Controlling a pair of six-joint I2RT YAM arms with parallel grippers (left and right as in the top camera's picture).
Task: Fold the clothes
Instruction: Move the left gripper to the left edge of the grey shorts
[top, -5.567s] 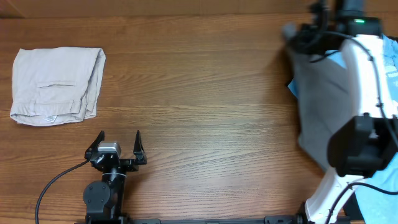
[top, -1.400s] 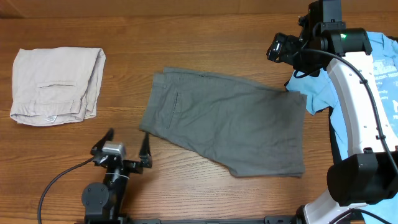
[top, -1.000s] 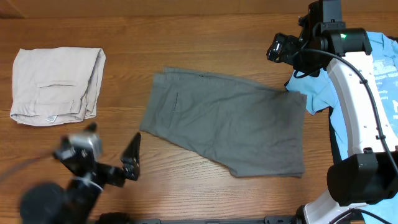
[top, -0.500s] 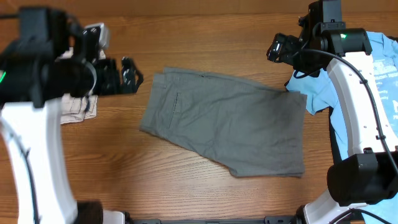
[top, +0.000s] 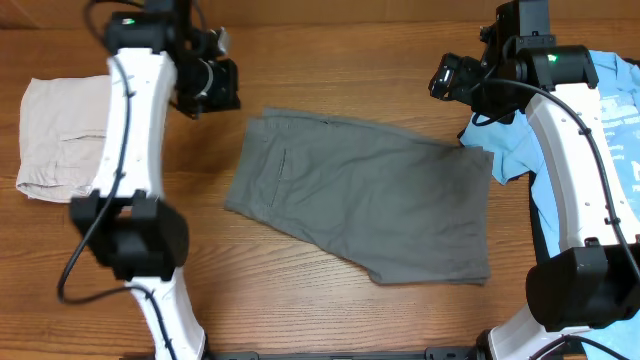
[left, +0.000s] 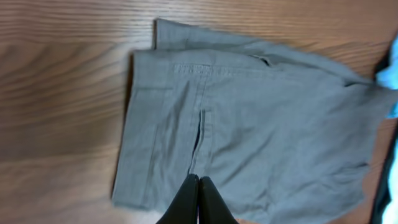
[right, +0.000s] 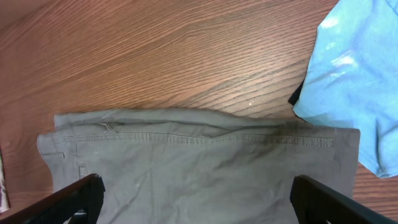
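Observation:
The dark grey shorts (top: 360, 205) lie spread flat mid-table, waistband to the left, slit back pocket facing up. My left gripper (top: 212, 85) hovers at the back left, just off the waistband's far corner. In the left wrist view its fingers (left: 199, 182) are pressed together with nothing between them, and the shorts (left: 249, 124) lie below. My right gripper (top: 450, 78) hangs over the shorts' far right corner. In the right wrist view its gripper (right: 196, 182) stands wide open above the grey cloth (right: 199, 162), empty.
Folded pale beige shorts (top: 60, 140) lie at the far left, partly behind my left arm. A light blue T-shirt (top: 612, 110) lies at the right edge under my right arm, touching the grey shorts' corner; the right wrist view shows this T-shirt (right: 354, 74) too.
My left arm has swung from the front edge up to the back left by the waistband, and its gripper has gone from open to shut. The right arm has moved and let go of the grey shorts, which now lie flat mid-table.

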